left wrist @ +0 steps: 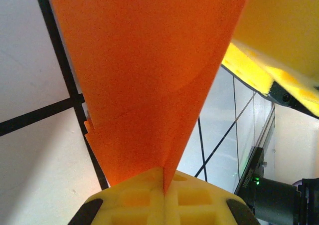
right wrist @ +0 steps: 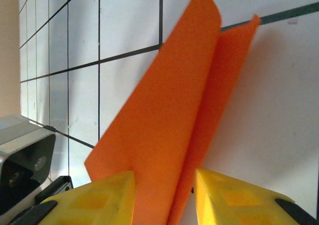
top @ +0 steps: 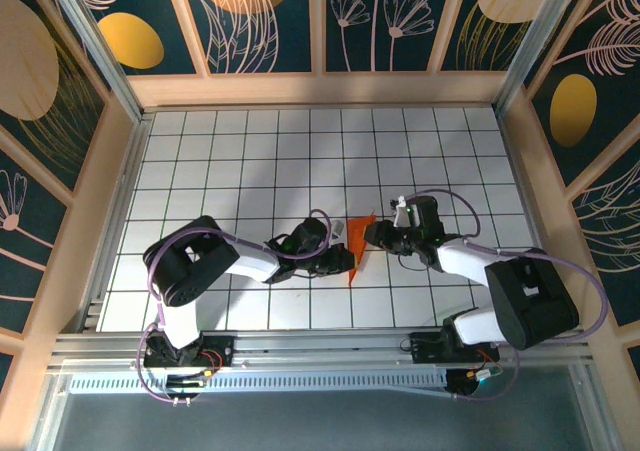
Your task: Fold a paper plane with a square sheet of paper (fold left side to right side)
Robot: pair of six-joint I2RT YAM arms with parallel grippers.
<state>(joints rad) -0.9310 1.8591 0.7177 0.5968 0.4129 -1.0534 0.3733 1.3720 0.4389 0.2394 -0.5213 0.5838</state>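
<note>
tiled table (top: 240,161); left jaws clamp creased orange paper plane (left wrist: 149,85), right jaws apart

I read the left arm (top: 215,261) as bent at the elbow, with its forearm running in toward the orange paper (top: 357,256) from the paper's left. The left fingers (left wrist: 134,197) are pressed together, with a folded part of the paper clamped between them. The right arm (top: 500,281) reaches in from the paper's right, forearm angled away from its base. The right fingers (right wrist: 94,200) stand apart, one on either side of the paper's loose flaps. I cannot confirm contact there.
</note>
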